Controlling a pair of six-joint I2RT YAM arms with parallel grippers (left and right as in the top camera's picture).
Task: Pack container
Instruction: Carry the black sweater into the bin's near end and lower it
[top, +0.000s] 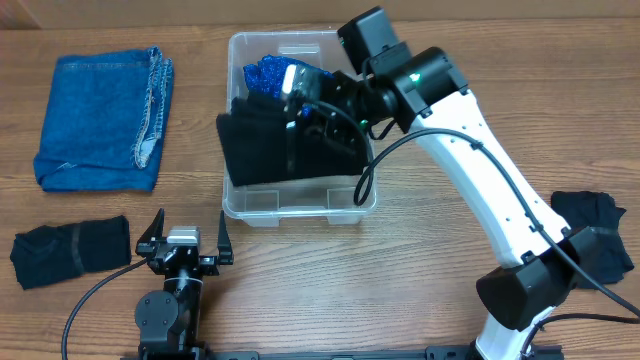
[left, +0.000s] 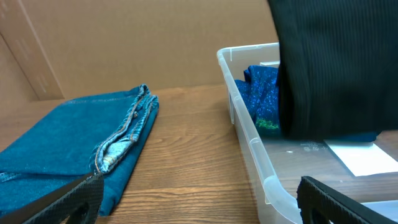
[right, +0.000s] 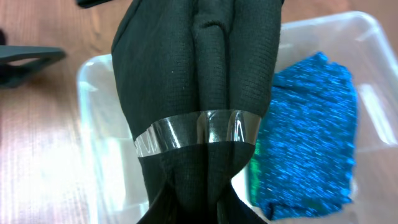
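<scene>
The clear plastic container (top: 300, 213) stands mid-table, and a white label (left: 364, 155) shows on its bottom. A blue sparkly cloth (top: 265, 73) lies at its far end. My right gripper (top: 318, 105) is shut on a black folded garment (top: 262, 150) bound with clear tape (right: 199, 130). It holds the garment over the container's (right: 93, 124) middle, and its fingers show at the bottom of the right wrist view. My left gripper (top: 185, 235) is open and empty, near the table's front edge, just left of the container's (left: 249, 134) front corner.
Folded blue jeans (top: 105, 120) lie at the far left and also show in the left wrist view (left: 74, 143). A taped black bundle (top: 70, 250) lies at the front left. Another black cloth (top: 595, 235) lies at the right edge, beside the right arm's base.
</scene>
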